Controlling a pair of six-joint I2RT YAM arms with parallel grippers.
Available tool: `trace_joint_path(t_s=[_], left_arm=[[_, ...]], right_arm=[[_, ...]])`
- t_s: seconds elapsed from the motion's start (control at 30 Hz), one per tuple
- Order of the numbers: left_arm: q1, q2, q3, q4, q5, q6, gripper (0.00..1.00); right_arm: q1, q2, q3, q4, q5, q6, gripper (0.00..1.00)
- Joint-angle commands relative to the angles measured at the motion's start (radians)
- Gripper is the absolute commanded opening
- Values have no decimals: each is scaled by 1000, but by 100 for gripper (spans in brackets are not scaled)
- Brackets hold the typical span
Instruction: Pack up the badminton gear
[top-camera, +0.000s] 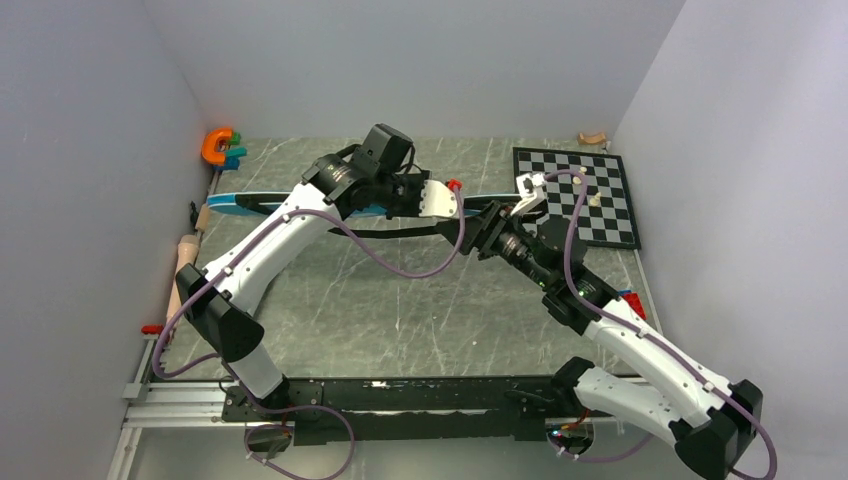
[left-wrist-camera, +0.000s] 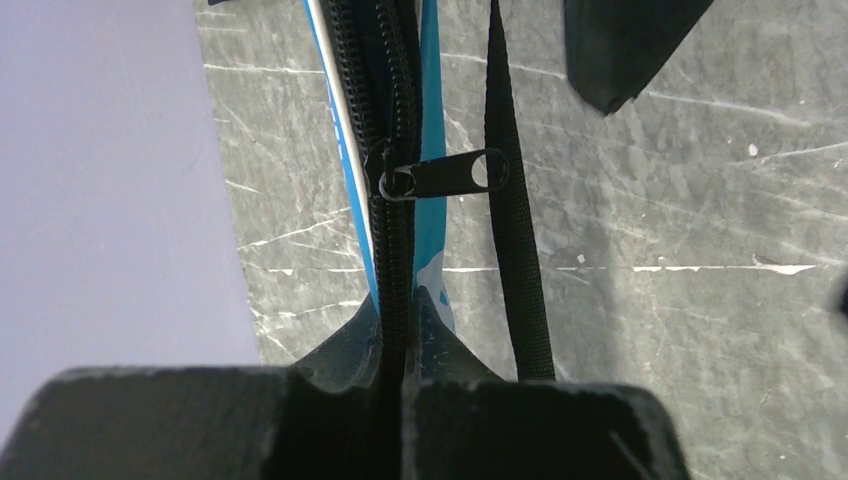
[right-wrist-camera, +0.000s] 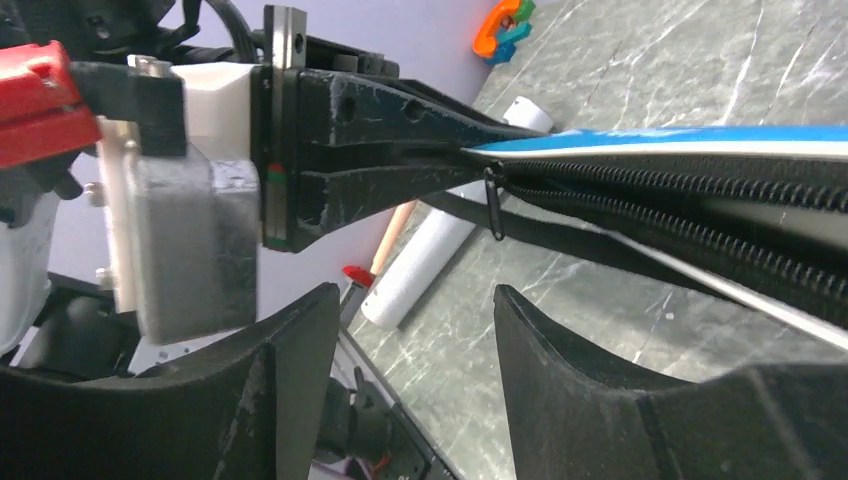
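The blue racket bag (top-camera: 238, 204) lies across the back of the table, its black zipper (left-wrist-camera: 392, 110) facing up. My left gripper (left-wrist-camera: 405, 320) is shut on the bag's zipper edge, just behind the slider and its pull tab (left-wrist-camera: 445, 174). The black strap (left-wrist-camera: 515, 230) runs beside it. In the right wrist view the left gripper (right-wrist-camera: 468, 160) pinches the bag (right-wrist-camera: 700, 140), with the pull tab (right-wrist-camera: 493, 205) hanging below. My right gripper (right-wrist-camera: 415, 300) is open and empty, close under that spot (top-camera: 478, 230). A white tube (right-wrist-camera: 435, 255) lies beyond. Rackets and shuttlecocks are hidden.
A chessboard (top-camera: 582, 195) lies at the back right. An orange C-shaped toy (top-camera: 217, 145) sits in the back left corner. A pale handle (top-camera: 186, 250) lies along the left wall. Walls close in on three sides.
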Motion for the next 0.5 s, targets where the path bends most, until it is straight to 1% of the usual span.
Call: trace_joint_path(t_s=[0.0,0.17,0.47], left_arm=[[-4,-49,32,49,25,-10,0],[-14,-54,30,45,32,-15,0],[-24,-71,24,30,66,-19,0]], right_arm=[[2,50,-11,193,29,37,60],[0,81,-7,204,51,37,56],[-1,76,-22,222,113,19,51]])
